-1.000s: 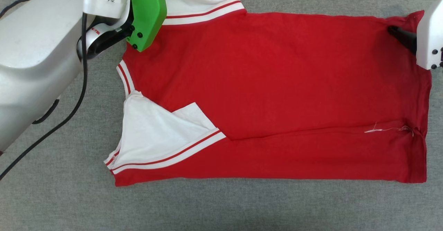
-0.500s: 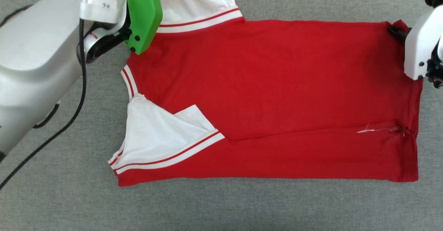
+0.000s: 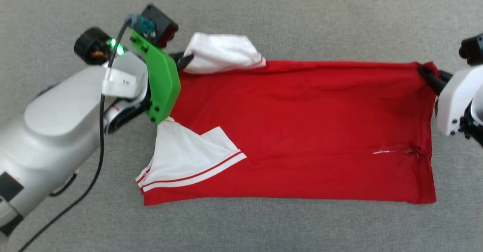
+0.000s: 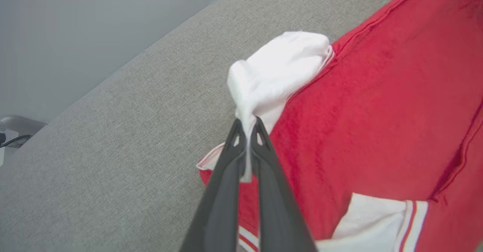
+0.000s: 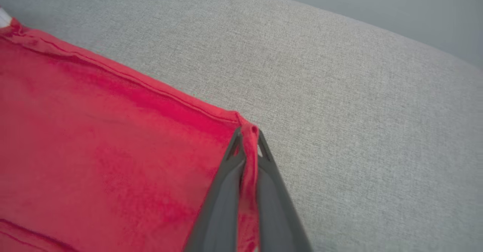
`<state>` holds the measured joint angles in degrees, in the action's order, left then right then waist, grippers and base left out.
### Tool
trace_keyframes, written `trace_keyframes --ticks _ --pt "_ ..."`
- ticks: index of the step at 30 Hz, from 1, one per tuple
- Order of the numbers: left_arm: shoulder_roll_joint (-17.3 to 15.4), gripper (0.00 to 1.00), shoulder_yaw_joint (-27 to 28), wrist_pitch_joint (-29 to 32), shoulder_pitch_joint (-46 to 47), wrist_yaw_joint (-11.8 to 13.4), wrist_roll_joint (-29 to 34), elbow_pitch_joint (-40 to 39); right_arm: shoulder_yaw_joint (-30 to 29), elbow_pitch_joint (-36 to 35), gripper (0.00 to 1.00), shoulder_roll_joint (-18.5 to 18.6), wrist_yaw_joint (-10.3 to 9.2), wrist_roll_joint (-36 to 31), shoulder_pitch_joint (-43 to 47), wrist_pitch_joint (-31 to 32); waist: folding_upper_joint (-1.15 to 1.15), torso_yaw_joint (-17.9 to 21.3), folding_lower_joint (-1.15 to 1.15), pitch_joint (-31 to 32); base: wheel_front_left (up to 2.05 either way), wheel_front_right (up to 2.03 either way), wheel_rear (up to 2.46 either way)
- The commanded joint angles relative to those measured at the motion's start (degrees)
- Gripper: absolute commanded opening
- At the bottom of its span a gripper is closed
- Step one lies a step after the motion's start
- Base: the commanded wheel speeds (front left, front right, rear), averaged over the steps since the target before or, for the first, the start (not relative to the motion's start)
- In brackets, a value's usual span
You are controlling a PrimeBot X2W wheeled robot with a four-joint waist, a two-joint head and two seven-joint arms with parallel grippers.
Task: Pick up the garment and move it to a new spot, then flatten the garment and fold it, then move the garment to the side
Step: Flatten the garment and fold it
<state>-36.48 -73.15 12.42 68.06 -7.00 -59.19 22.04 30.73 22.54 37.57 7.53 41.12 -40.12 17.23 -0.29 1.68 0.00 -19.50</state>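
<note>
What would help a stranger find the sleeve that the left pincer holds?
On the grey surface lies the red garment. At its far left corner, the left pincer pinches a bunched white sleeve; the other sleeve lies flat, folded onto the red.

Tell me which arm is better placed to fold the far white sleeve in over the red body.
Left. The left gripper is shut on that sleeve, bunched at the far edge of the garment. The right gripper is clamped on the hem corner at the opposite end.

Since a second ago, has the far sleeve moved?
Yes. The far sleeve, pinched by the left gripper, has bunched and come nearer the near sleeve.
</note>
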Motion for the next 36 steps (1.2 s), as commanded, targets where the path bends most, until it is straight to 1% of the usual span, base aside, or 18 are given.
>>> trace_keyframes --ticks 1,6,11,18,23,29,30,31,33,36 --pt "-0.82 0.00 0.00 -0.68 -2.14 0.46 -0.37 -0.54 -0.15 -0.78 0.00 0.56 -0.04 0.27 2.02 -0.68 0.29 -0.83 0.00 3.76 0.00 0.00 0.00" --pt "-3.04 0.00 -0.05 -2.08 -8.15 2.27 -0.78 -3.80 -1.02 -3.89 0.00 1.25 -0.04 0.16 8.48 -2.40 0.29 -1.13 0.00 6.47 0.00 0.00 0.00" --pt "-5.32 0.00 -0.10 -3.47 -14.97 4.76 -1.45 -7.68 -2.83 -7.12 0.00 1.45 -0.04 -0.32 15.35 -3.61 0.29 -1.34 0.00 8.63 0.00 0.00 0.00" --pt "-7.40 0.00 -0.14 -5.13 -24.32 7.38 -3.12 -11.04 -6.64 -11.16 0.00 0.59 -0.04 -0.78 25.46 -2.94 0.29 -1.13 0.00 9.66 0.00 0.00 0.00" --pt "-7.35 0.00 -0.16 -5.34 -29.32 7.97 -3.04 -10.42 -8.24 -11.62 0.00 -1.52 -0.04 -0.94 30.09 -1.10 0.29 -0.62 0.00 8.72 0.00 0.00 0.00" --pt "-5.83 0.00 -0.02 -6.95 -31.93 7.99 -3.09 -7.61 -8.01 -9.56 0.00 -4.07 -0.04 -1.58 31.30 -0.11 0.29 -0.62 0.00 7.98 0.00 0.00 0.00" --pt "-5.61 0.43 0.33 -8.00 -32.08 8.14 -3.04 -7.19 -8.22 -9.55 0.40 -4.34 -0.04 -1.33 31.34 -0.10 0.29 -0.71 0.00 8.15 0.00 0.00 0.00" --pt "-5.52 1.00 0.57 -8.90 -32.10 8.29 -2.79 -6.92 -8.42 -9.78 1.00 -4.29 -0.04 -1.46 31.31 -0.36 0.29 -0.80 0.00 8.42 0.00 0.00 0.00" --pt "-5.66 1.00 1.04 -11.02 -32.13 9.03 -1.82 -6.70 -9.17 -10.65 1.00 -4.04 -0.04 -1.66 31.37 -1.07 0.29 -0.93 0.00 9.18 0.00 0.00 0.00" --pt "-6.10 1.00 2.39 -15.35 -32.53 11.66 -0.26 -7.38 -10.81 -13.40 1.00 -3.21 -0.04 -2.27 31.77 -2.03 0.29 -1.18 0.00 10.48 0.00 0.00 0.00"
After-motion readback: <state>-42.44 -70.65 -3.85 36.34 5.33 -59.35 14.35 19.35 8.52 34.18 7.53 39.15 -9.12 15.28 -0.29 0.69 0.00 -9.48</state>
